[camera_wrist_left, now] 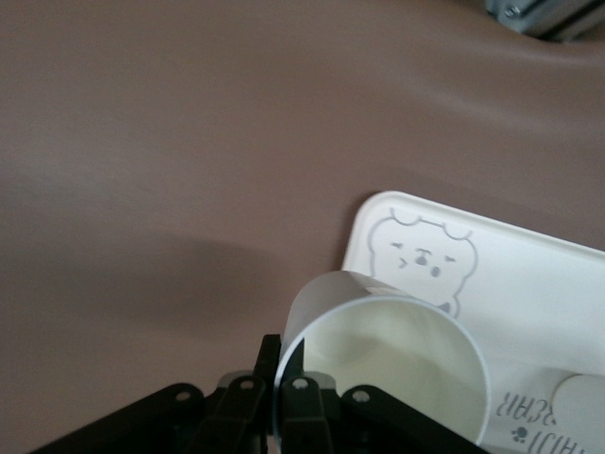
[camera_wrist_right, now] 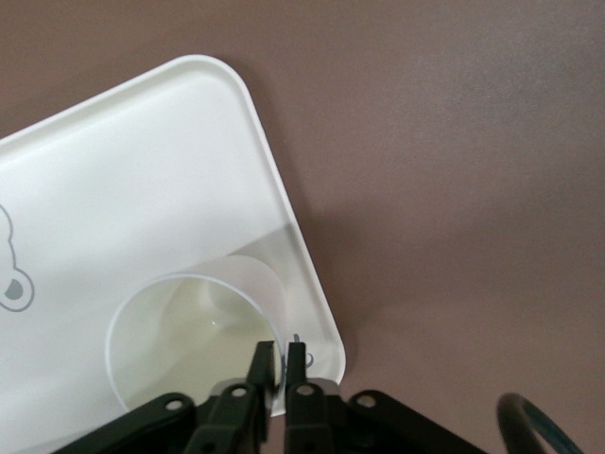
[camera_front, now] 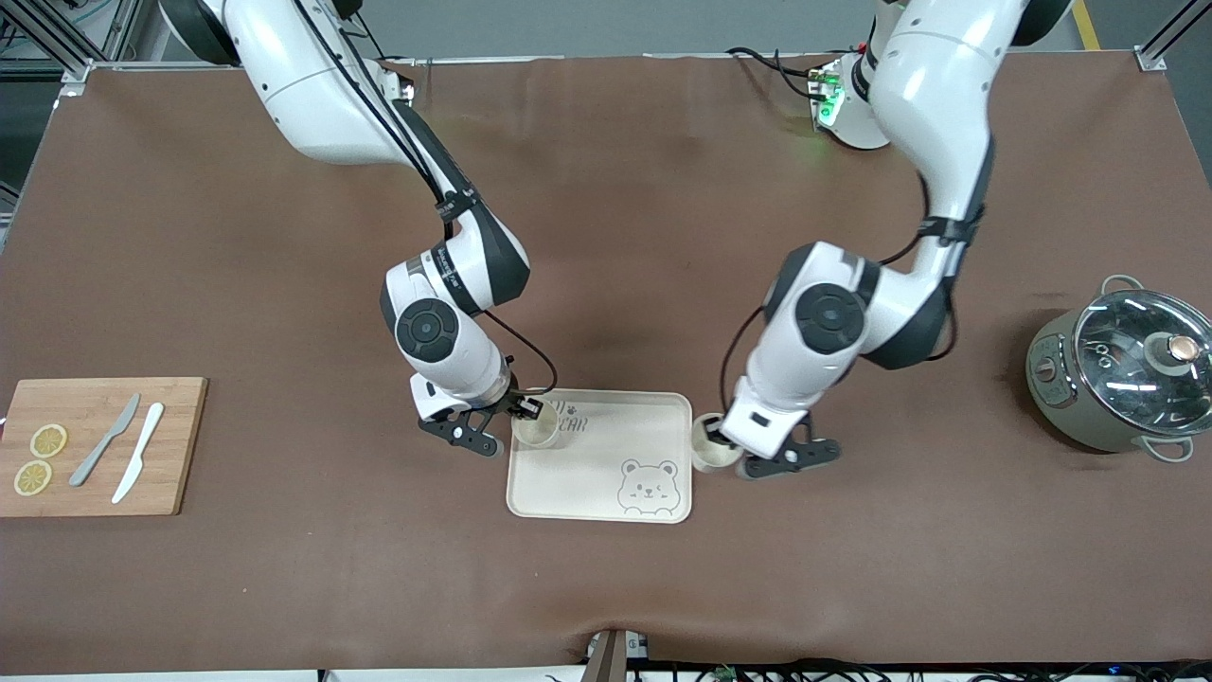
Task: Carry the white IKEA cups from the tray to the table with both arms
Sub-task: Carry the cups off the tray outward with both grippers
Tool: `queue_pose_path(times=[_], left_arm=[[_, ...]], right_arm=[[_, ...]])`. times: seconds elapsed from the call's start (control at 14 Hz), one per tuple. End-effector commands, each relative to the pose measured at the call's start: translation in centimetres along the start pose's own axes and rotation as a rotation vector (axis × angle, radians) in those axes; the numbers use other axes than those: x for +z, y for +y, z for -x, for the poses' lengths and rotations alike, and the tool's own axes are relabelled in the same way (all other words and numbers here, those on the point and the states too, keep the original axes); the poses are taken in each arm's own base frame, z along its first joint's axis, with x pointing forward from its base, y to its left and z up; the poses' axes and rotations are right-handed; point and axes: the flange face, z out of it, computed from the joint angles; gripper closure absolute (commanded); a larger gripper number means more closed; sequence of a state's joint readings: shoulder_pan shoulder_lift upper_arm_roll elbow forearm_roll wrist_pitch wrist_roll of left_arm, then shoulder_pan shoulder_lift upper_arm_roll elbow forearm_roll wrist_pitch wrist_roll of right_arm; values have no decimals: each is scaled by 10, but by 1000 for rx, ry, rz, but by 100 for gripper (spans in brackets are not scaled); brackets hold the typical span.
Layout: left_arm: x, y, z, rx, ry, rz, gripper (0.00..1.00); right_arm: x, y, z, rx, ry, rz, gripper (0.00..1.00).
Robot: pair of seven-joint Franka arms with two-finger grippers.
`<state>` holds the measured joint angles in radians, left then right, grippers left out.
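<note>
One white IKEA cup (camera_front: 536,428) stands in the corner of the bear-print tray (camera_front: 606,459) that lies farther from the front camera, toward the right arm's end. My right gripper (camera_front: 525,409) is closing on its rim. In the right wrist view the right gripper (camera_wrist_right: 278,352) closes on the cup (camera_wrist_right: 189,331) wall over the tray (camera_wrist_right: 123,170). The other white cup (camera_front: 708,457) is just off the tray's edge toward the left arm's end, with my left gripper (camera_front: 721,438) shut on its wall. The left wrist view shows the left gripper (camera_wrist_left: 284,350), one finger inside the cup (camera_wrist_left: 397,364), beside the tray (camera_wrist_left: 539,274).
A wooden cutting board (camera_front: 99,445) with two lemon slices and two knives lies at the right arm's end. A grey pot with a glass lid (camera_front: 1122,374) stands at the left arm's end.
</note>
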<state>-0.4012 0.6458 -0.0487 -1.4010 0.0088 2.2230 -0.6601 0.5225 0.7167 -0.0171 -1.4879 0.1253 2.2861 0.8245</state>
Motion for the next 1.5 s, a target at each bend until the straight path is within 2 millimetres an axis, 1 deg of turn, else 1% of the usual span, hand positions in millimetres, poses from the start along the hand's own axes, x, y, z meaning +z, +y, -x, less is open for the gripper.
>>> queue_pose_path(times=[0.0, 0.07, 0.14, 0.21, 0.29, 0.36, 0.43, 0.5, 0.57, 0.64, 0.71, 0.79, 0.86, 1.0, 1.07, 1.21, 1.29, 1.36, 1.43], left_arm=[[-32, -34, -15, 6, -14, -49, 100], [-42, -55, -24, 22, -32, -64, 100], [-46, -75, -31, 65, -65, -85, 100], [-51, -102, -41, 86, -94, -103, 100], [-53, -128, -52, 105, -113, -112, 100], [-52, -149, -57, 124, -132, -119, 100], [-50, -171, -60, 129, -148, -126, 100], [-44, -193, -62, 122, -167, -131, 100], [-38, -213, -63, 121, -187, -135, 100], [-31, -225, -60, 116, -208, -139, 100], [-24, -234, -55, 108, -221, -142, 100], [-16, -248, -53, 94, -230, -144, 100], [-6, -254, -46, 88, -241, -141, 100], [10, -262, -30, 88, -221, -136, 100], [16, -266, -23, 93, -202, -130, 100], [31, -272, -10, 122, -176, -119, 100], [37, -281, -9, 126, -160, -114, 100], [42, -292, -10, 123, -152, -112, 100], [47, -295, -8, 140, -153, -109, 100]], right_arm=[[-6, -5, -1, -1, 6, -6, 100], [-13, -6, -3, 1, 8, -10, 100], [-31, -7, -10, 5, 21, -29, 100], [-34, 0, -13, 3, -1, -3, 100], [-52, 5, -11, -23, -27, 24, 100], [-74, 13, -12, -41, -37, 43, 100], [-87, 31, -23, -37, -39, 56, 100], [-104, 46, -26, -56, -37, 50, 100], [-115, 63, -24, -93, -40, 56, 100], [-126, 89, -26, -117, -41, 67, 100], [-134, 124, -33, -142, -45, 80, 100], [-140, 152, -35, -185, -53, 86, 100], [-145, 180, -38, -211, -64, 87, 100], [-149, 227, -46, -240, -70, 114, 100], [-150, 241, -46, -255, -71, 130, 100], [-148, 266, -42, -269, -82, 138, 100], [-141, 286, -48, -292, -88, 146, 100], [-131, 315, -59, -310, -86, 141, 100], [-120, 336, -63, -351, -73, 133, 100]])
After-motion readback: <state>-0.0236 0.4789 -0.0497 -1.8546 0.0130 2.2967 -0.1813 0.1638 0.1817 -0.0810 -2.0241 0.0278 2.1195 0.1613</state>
